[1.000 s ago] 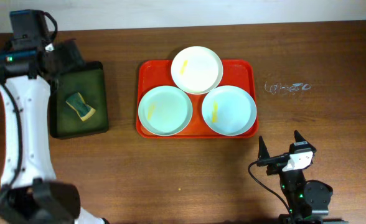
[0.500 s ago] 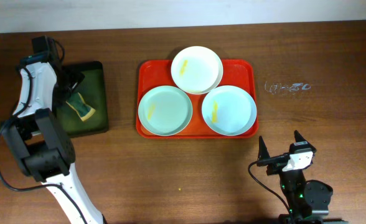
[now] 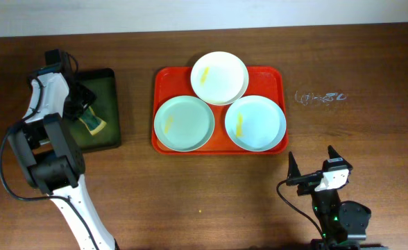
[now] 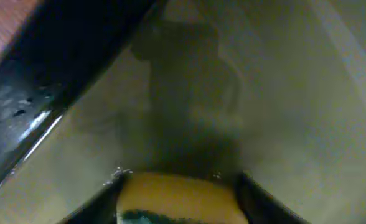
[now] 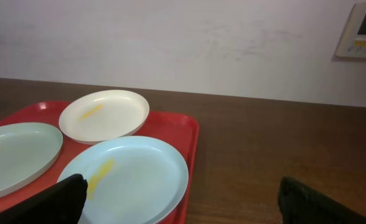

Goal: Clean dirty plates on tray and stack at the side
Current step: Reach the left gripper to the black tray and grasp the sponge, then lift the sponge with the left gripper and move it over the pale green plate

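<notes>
Sponge (image 3: pixel 91 123) pickup looks to be the step in hand. The left tool (image 4: pixel 180 204) is down inside the dark green tray (image 3: pixel 110 135), and its wrist view shows the yellow sponge lying between its two fingers, right at their tips. Whether they are pressing on it or only flanking it cannot be told. The right tool (image 3: pixel 312 161) stands with fingers apart, gripping nothing, well above the counter (image 3: pixel 190 194).

Ahead of the right tool and to its left lies the red tray (image 3: pixel 279 75), which holds all three plates. The near mint plate (image 3: pixel 255 123) and the second mint plate (image 3: pixel 184 123) sit closer to it, and the cream plate (image 3: pixel 220 78) is farthest. Each has a yellow smear. All are well apart from the left tool.

The likely trouble is a shallow bite: a soft sponge caught only at the fingertips could squirm free on the lift. The cream plate overhangs the red tray's far rim, so a hard scrub there might tip or push it off.
</notes>
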